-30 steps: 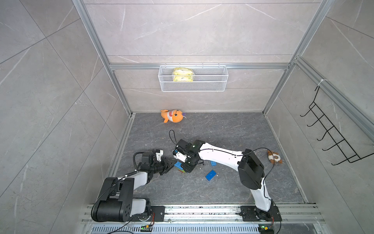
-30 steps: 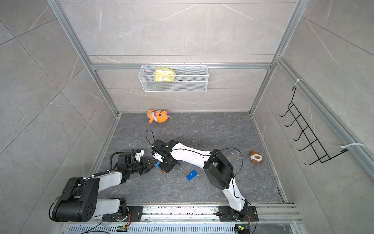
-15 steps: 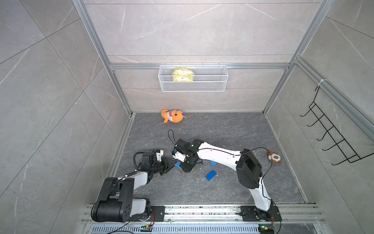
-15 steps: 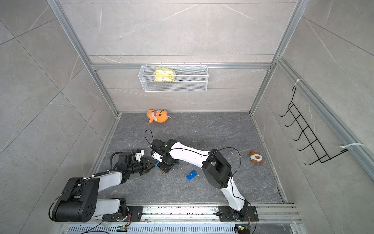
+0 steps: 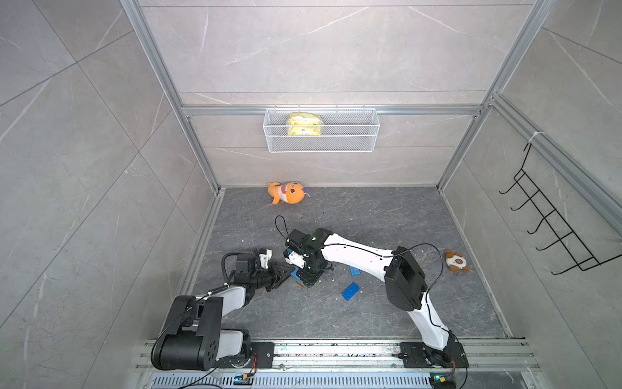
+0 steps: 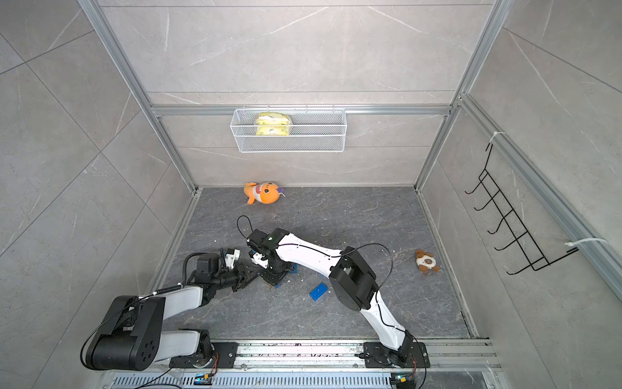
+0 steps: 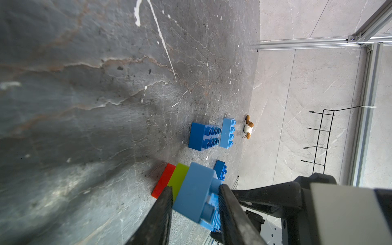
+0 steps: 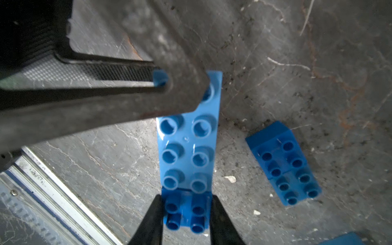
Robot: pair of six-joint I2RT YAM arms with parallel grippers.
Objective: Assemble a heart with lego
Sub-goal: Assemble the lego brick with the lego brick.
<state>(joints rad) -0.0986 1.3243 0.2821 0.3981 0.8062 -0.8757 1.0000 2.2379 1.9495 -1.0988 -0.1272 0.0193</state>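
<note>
There are five blue bricks (image 7: pixel 203 135), one lime-green brick (image 7: pixel 178 178) and one red brick (image 7: pixel 164 180) — two plush toys (image 5: pixel 286 193), one wire basket (image 5: pixel 321 146), one yellow packet (image 5: pixel 304 124), one hook rack (image 5: pixel 554 211).

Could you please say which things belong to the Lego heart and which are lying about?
Job: heart stack, square blue brick, two dark blue oblongs, pale blue oblong.
Lying about: orange plush shark, brown plush toy, yellow packet, wire basket.

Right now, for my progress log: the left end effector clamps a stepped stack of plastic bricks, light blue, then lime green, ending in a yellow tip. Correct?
Only the tip is wrong: the left wrist view shows a red plastic brick there, not yellow. The rest holds.
</note>
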